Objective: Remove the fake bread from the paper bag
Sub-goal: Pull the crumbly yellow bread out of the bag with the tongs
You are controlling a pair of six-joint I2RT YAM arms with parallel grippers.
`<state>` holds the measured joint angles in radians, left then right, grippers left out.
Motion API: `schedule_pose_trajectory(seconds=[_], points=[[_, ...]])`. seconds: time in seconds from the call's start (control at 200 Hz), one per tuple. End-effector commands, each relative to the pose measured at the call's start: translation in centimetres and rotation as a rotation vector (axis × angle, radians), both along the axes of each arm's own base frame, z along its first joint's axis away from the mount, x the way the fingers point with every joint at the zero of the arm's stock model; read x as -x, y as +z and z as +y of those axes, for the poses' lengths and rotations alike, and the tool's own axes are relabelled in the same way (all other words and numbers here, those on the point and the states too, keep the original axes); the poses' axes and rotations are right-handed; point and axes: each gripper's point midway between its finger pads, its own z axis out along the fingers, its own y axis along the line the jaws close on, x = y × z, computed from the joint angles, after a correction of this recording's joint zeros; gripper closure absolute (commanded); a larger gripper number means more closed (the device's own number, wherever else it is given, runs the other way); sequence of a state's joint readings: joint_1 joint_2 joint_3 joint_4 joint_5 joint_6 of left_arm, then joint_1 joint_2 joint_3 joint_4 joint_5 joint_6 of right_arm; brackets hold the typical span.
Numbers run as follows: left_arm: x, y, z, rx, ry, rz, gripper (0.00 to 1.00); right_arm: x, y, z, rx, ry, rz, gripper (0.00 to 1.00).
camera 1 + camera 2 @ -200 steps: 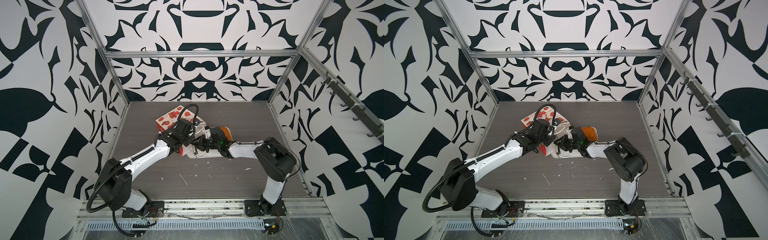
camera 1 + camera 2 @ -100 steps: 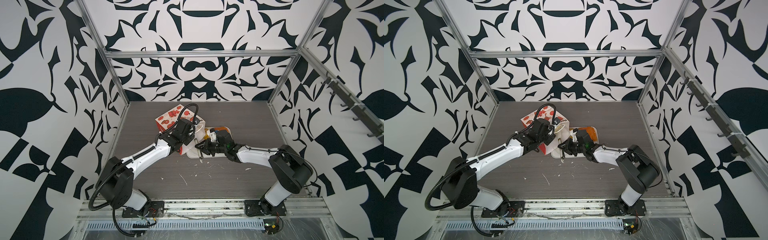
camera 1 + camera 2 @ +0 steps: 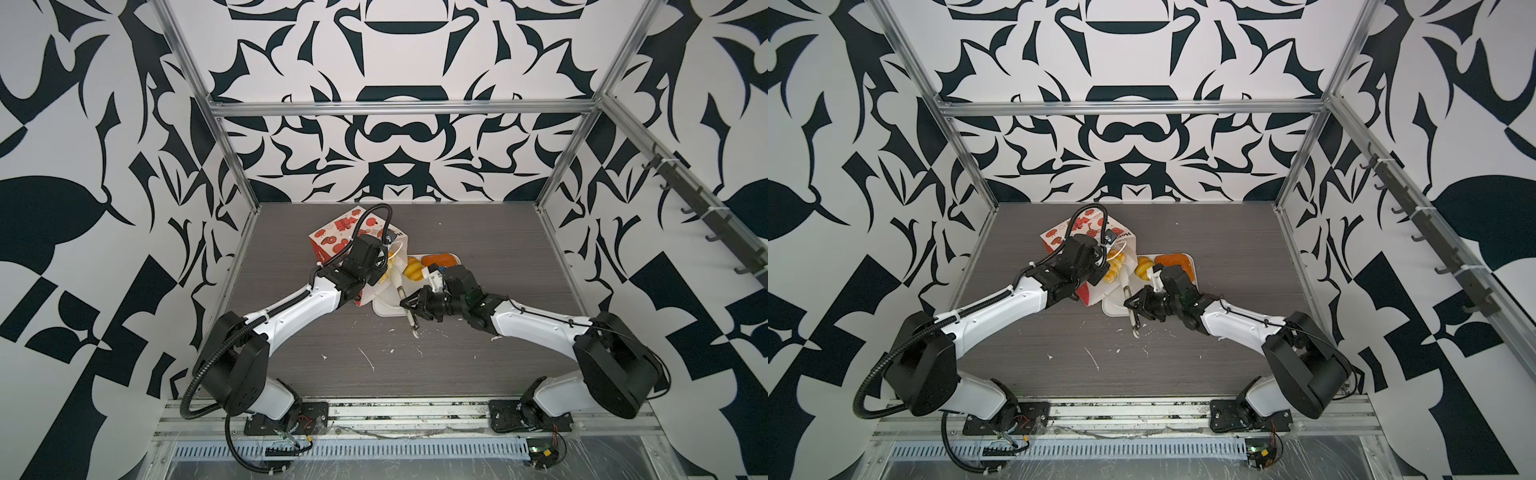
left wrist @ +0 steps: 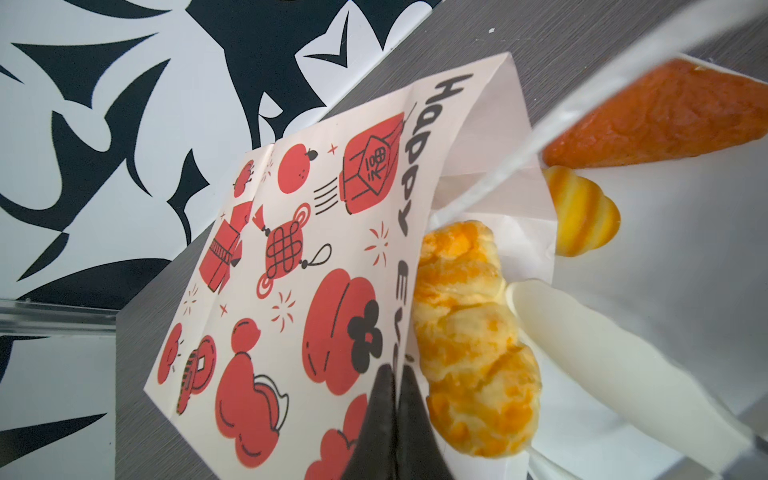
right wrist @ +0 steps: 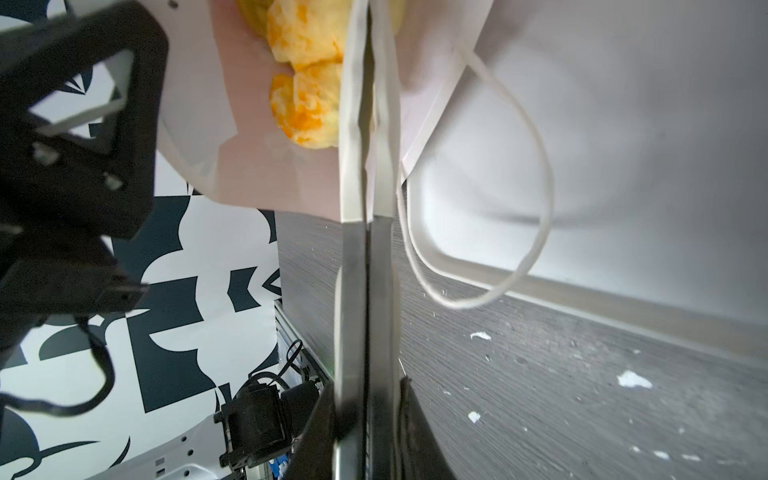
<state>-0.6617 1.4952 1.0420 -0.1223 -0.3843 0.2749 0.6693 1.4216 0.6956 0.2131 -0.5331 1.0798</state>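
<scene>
The paper bag [image 3: 335, 237] [image 3: 1059, 237] lies on its side, white with red pictures, mouth toward the white tray [image 3: 384, 308]. My left gripper [image 4: 395, 376] is shut on the bag's [image 4: 291, 249] upper mouth edge. A glazed yellow pastry [image 4: 465, 332] [image 3: 1115, 266] lies in the mouth. A yellow croissant [image 3: 412, 268] [image 4: 582, 216] and an orange-brown triangular piece [image 3: 440, 259] [image 4: 665, 120] rest on the tray. My right gripper [image 5: 365, 415] [image 3: 409, 305] is shut on metal tongs [image 5: 365, 270] [image 3: 411, 320]. Their white tips [image 4: 582, 332] are pressed together beside the pastry [image 5: 307, 83].
A white string handle [image 5: 540, 166] of the bag droops over the tray's near rim [image 5: 582, 291]. Small white scraps [image 3: 368, 357] litter the grey table in front. Patterned walls and metal frame posts [image 3: 232, 166] enclose the workspace.
My right arm has drawn back toward the front right, pulling the tongs partly out of the bag mouth. The left gripper keeps its hold on the bag edge.
</scene>
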Motion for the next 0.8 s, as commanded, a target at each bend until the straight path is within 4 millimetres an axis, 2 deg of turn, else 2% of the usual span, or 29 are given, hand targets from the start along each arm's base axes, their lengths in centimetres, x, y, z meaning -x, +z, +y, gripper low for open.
schedule_pose_trajectory(seconds=[0.0, 0.49, 0.795], points=[[-1.1, 0.8, 0.1, 0.032, 0.037, -0.028, 1.00, 0.7, 1.7, -0.2, -0.020, 0.031, -0.056, 0.89], [-2.3, 0.4, 1.5, 0.056, 0.113, -0.038, 1.00, 2.9, 2.9, -3.0, 0.017, -0.004, -0.089, 0.89], [-3.2, 0.2, 4.4, 0.051, 0.205, -0.042, 1.00, 4.3, 2.5, -5.5, 0.051, -0.060, -0.103, 0.89]])
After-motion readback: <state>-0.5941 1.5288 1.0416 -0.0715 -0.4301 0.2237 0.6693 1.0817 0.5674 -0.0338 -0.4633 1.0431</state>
